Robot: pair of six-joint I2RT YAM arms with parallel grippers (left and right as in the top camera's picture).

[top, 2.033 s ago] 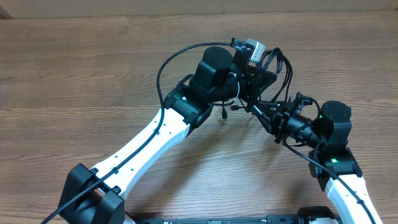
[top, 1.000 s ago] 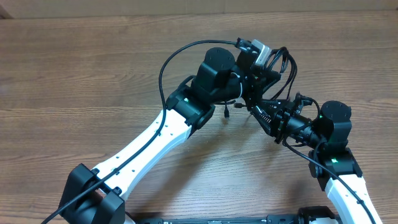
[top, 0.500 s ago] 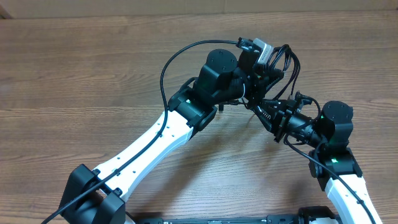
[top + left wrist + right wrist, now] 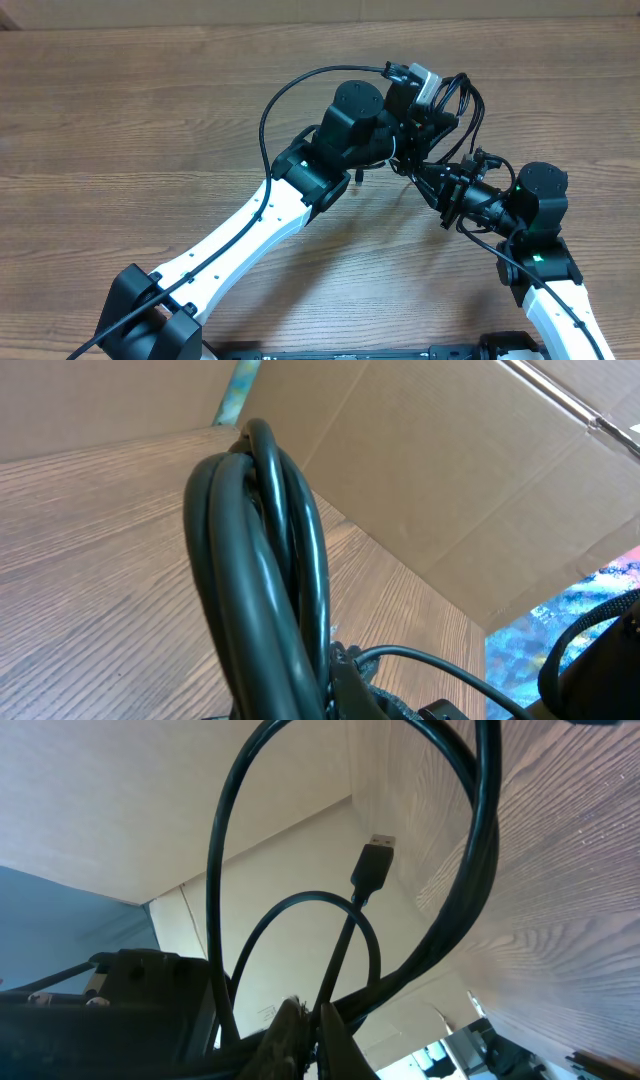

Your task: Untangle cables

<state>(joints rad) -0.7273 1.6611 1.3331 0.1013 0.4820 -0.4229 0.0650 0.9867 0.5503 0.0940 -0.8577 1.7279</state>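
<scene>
The cables (image 4: 463,103) are a bunch of thin black loops held in the air between both arms. My left gripper (image 4: 430,124) is shut on the bunch; in the left wrist view the bundled cords (image 4: 255,560) fill the middle and run down into the jaws (image 4: 335,685). My right gripper (image 4: 416,172) is shut on one strand just below. In the right wrist view its fingertips (image 4: 308,1038) pinch a cord, loops (image 4: 482,840) arc above, and a silvery USB plug (image 4: 376,848) sticks up. Another plug end (image 4: 357,176) hangs by the left arm.
The wooden table (image 4: 150,120) stretches under both arms. A cardboard wall (image 4: 450,470) stands along the far edge. The left arm's own thick black wire (image 4: 275,95) arcs over its wrist. The two grippers are very close together.
My left gripper has shifted a little right and away with the bunch, so the loops sit higher in view. The hanging plug ends swung toward the left arm. The right gripper barely moved.
</scene>
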